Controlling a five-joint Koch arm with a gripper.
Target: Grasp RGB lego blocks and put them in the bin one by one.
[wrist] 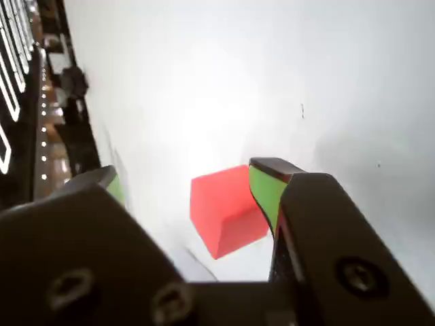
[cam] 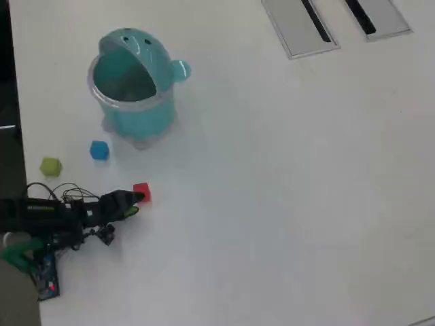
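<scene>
The red lego block point(wrist: 224, 210) is just beyond the tips of the tool point(wrist: 187, 183), whose green-padded jaws are being held spread, one pad beside the block and nothing gripped. On the white surface point(cam: 285, 190), the blue block point(cam: 99, 150) and yellow-green block point(cam: 51, 166) are being left at about ten o'clock from the red one, with the teal bin point(cam: 132, 85) at twelve o'clock.
</scene>
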